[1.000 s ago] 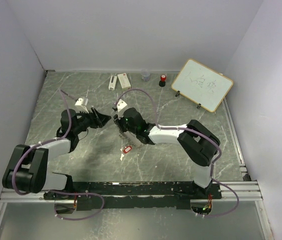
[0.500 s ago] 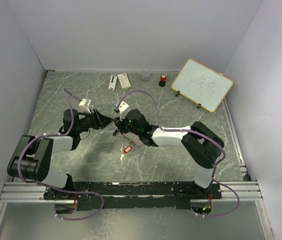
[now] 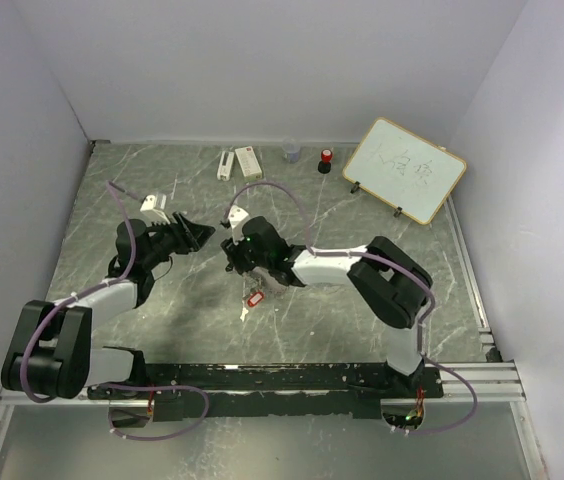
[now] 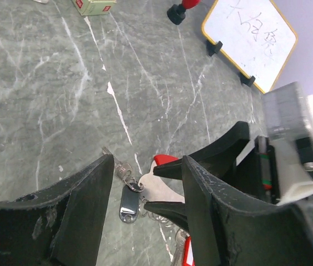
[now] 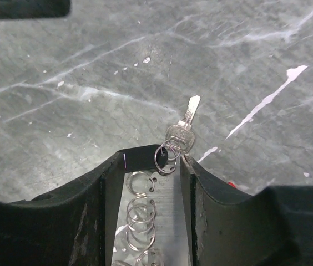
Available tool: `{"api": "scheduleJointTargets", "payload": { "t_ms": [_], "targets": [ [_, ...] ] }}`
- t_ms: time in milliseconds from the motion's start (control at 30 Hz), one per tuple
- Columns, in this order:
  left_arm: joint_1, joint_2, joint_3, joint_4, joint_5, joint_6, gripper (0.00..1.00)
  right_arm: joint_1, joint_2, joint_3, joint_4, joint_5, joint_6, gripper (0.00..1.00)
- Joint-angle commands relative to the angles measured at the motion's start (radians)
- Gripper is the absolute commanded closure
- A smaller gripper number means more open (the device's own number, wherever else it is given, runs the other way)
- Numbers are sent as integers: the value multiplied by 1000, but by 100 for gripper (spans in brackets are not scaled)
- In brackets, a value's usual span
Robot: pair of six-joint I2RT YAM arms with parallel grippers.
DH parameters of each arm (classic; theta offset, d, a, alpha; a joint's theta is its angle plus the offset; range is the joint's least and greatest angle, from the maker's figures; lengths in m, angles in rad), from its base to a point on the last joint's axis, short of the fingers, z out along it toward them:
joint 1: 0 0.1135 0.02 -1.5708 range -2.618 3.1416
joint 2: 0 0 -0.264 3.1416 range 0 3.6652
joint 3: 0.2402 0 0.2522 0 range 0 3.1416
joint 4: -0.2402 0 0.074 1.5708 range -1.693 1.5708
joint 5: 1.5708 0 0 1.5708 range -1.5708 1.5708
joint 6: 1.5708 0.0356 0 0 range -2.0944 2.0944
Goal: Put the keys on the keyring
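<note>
Since half a second before, the left gripper (image 3: 198, 238) had drawn back to the left. A gap now stood between it and the right gripper (image 3: 232, 250), where the two had almost met tip to tip. The red-headed key (image 3: 255, 298) had not stirred.

From the top camera, both grippers hung low over the middle of the marbled table (image 3: 362, 330), facing each other, near but apart. How their jaws stood was too small to judge there. The red-headed key lay on the table just on the near side of the right gripper, its silver blade toward the arm bases. Along the far edge stood two white boxes (image 3: 240, 162), a small grey cup (image 3: 291, 152) and a red-topped black cylinder (image 3: 325, 160). A tilted whiteboard (image 3: 404, 168) stood to their right.

In the left wrist camera, the left gripper's black fingers (image 4: 84, 210) were spread wide with nothing between them. Through the gap a small silver key (image 4: 115, 159) lay on the table with a ring at its head. Just beside it lay a dark glossy piece (image 4: 127, 200) that could not be made out. The right gripper's fingers reached in from the right, parted, and the tip of a red plastic piece (image 4: 165, 159) showed at the upper one.

In the right wrist camera, the right gripper's fingers (image 5: 79, 221) stood apart. A chain of rings (image 5: 140, 213) lay loose along the gap, unpinched. The end ring at the fingertips overlapped the silver key's head, and the blade pointed away from the gripper.
</note>
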Motion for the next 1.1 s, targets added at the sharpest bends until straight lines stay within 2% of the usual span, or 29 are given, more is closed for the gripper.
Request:
{"api": "scheduleJointTargets", "payload": {
  "t_ms": [0, 767, 900, 1067],
  "targets": [
    [17, -25, -14, -27, -36, -2, 37, -2, 68, 63, -58, -27, 2, 56],
    [56, -44, -34, -35, -25, 0, 37, -2, 164, 127, -133, 54, 11, 66],
    [57, -42, -36, -29, -21, -4, 37, -1, 139, 103, -105, 84, 19, 74],
    [59, -35, -37, -20, -15, -7, 37, -3, 82, 71, -59, 119, 25, 94]
  ]
}}
